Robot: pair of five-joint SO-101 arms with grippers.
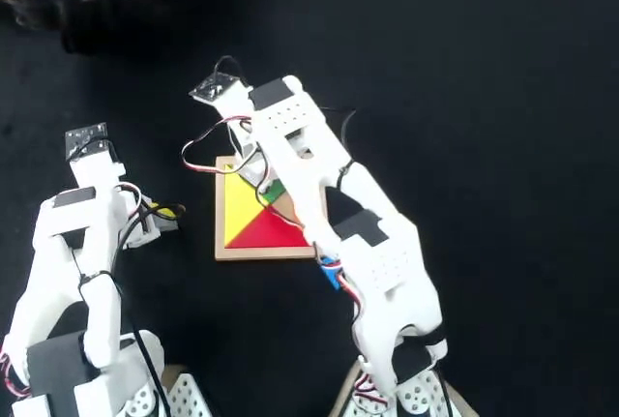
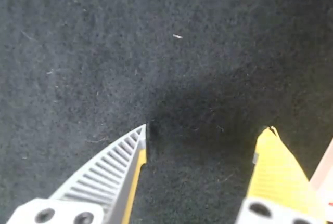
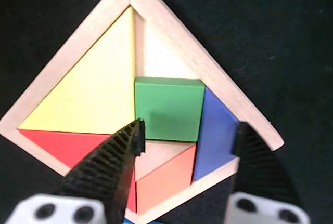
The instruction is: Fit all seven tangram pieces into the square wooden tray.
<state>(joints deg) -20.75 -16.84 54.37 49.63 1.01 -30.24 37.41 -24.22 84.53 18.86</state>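
Left arm: the left gripper (image 2: 208, 130) hangs over the black cloth-covered table (image 2: 104, 52), its grey finger (image 2: 117, 164) and yellow finger (image 2: 273, 167) spread wide with only cloth between them. In the high view the square wooden tray (image 1: 261, 253) lies just beside this gripper, apart from it.

Right arm: the right gripper (image 3: 187, 135) is poised directly above the tray, with its black fingers (image 3: 112, 164) held wide and gripping no piece. Below and between the fingertips sits the green square block (image 3: 169, 107), one side face visible. One fingertip lies at the corner of this block. The other lies beyond the blue triangle piece (image 3: 213, 135), over the tray's rim; contact cannot be judged. Outside the first fingertip lie the large yellow triangle (image 3: 88, 94) and the large red triangle (image 3: 67, 146). The orange parallelogram (image 3: 164, 177) lies between the fingers, nearer the wrist.
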